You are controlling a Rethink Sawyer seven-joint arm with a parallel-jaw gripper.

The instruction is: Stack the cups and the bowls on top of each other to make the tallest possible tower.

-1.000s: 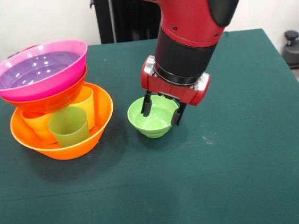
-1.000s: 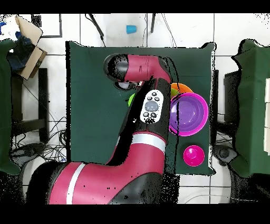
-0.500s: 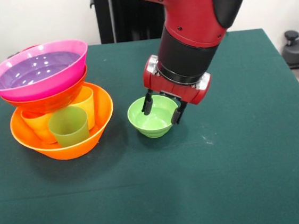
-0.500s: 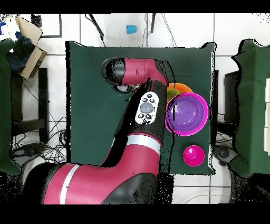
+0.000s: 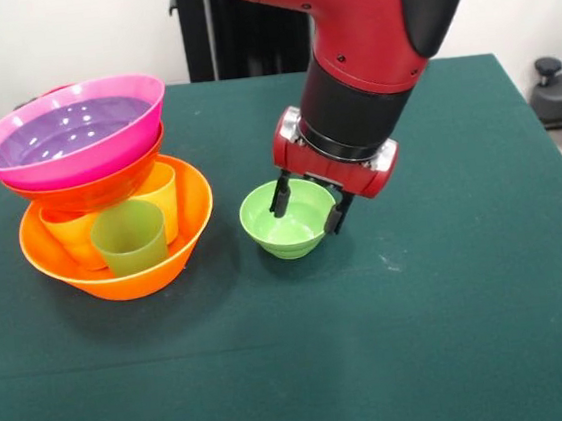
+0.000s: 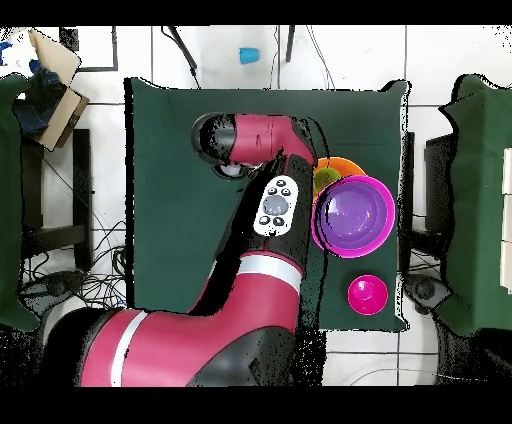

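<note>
Building the tower (image 5: pixel 93 190) was abt half done, as I judged it: big orange bowl (image 5: pixel 180 249) as base on the green table (image 5: pixel 453 313), with three cups standing in it, an orange cup (image 5: pixel 68 238), a green cup (image 5: pixel 129 236) in front and a yellow cup (image 5: pixel 162 193) behind. On those cups sat a shallow red-orange bowl (image 5: pixel 93 189), then the pink bowl (image 5: pixel 122 137), w/ a purple bowl (image 5: pixel 69 127) nested inside it. Nothing else in the purple one that I could see.

Left to add: the light green bowl (image 5: pixel 283 225), empty, on the table just beside the tower. My pincer (image 5: pixel 308 206) hung over it, spread open, one finger above its inside and one above its rim, not yet closed on it. In the overhead view a small crimson bowl (image 6: pixel 367 294) sat just inside the table's edge near the tower, and a blue cup (image 6: pixel 248 54) lay beyond the table, well apart. Both not yet stacked.
</note>
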